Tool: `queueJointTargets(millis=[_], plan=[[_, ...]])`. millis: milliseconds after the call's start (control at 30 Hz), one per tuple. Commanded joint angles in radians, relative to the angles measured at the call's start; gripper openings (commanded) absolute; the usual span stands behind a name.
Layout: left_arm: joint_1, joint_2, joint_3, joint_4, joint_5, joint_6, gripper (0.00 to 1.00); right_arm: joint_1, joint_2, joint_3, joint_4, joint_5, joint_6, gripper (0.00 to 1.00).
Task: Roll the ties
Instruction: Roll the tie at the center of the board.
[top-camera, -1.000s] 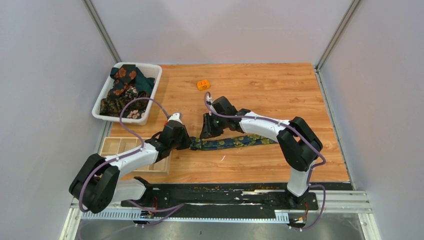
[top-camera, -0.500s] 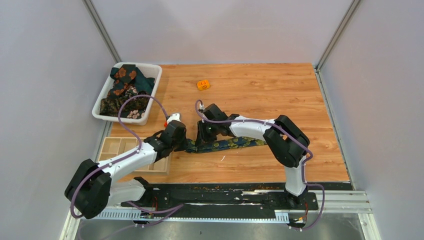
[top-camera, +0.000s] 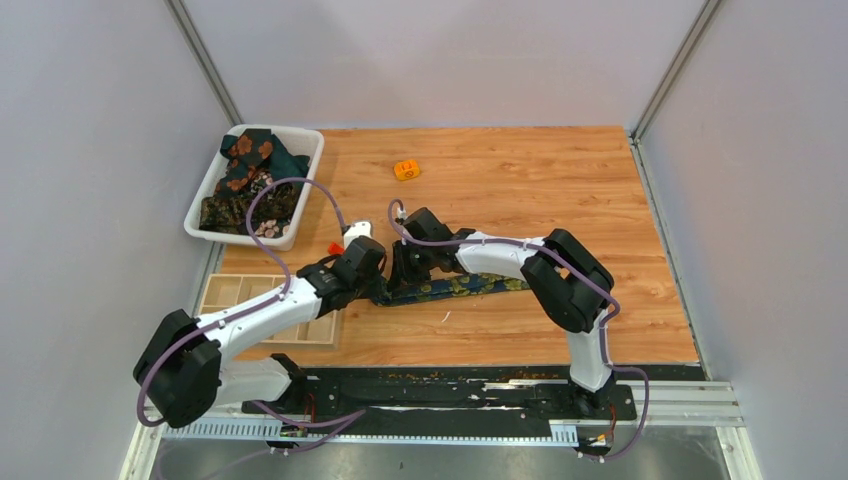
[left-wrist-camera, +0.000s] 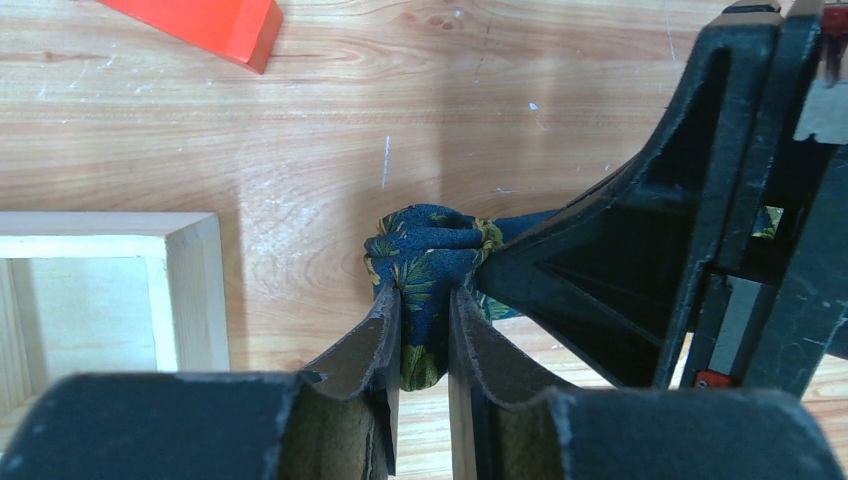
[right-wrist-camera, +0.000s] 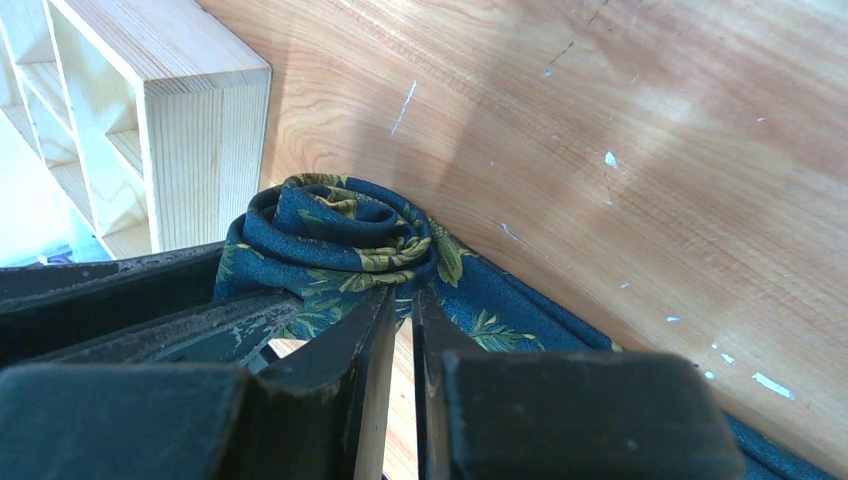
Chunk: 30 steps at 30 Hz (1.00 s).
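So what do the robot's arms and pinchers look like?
The left arm and right arm have white tubes joined by chunky black joints. A thin purple cable loops along each. The left gripper and right gripper are black, each with two flat fingers, scuffed grey at the edges.

From above, the rolled end of the navy tie (top-camera: 455, 286) lies hidden under the left gripper (top-camera: 381, 289) and right gripper (top-camera: 401, 279) where they meet, and the other ties (top-camera: 242, 178) in the white bin (top-camera: 307, 185) are too tangled to count. The left wrist view cuts off the red piece (left-wrist-camera: 200, 20) at its top edge and the wooden tray (left-wrist-camera: 195, 290) at its left, and the right gripper's black frame covers the tie's tail.
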<state>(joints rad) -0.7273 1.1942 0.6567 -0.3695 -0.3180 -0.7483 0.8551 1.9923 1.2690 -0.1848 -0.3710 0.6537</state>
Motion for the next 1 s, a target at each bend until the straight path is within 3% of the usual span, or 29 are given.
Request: queueJointTargets(millis=[0, 633, 967], plan=[[-0.036, 0.032, 0.069, 0.012, -0.018, -0.034, 0.07, 0.007, 0.005, 0.008, 0.056, 0.001, 0.018, 0.13], [-0.106, 0.161, 0.143, 0.024, -0.032, -0.049, 0.06, -0.042, -0.062, -0.083, 0.049, -0.007, -0.027, 0.13], [-0.148, 0.255, 0.183, -0.003, -0.096, -0.06, 0.05, -0.099, -0.196, -0.126, -0.047, 0.058, -0.088, 0.13]])
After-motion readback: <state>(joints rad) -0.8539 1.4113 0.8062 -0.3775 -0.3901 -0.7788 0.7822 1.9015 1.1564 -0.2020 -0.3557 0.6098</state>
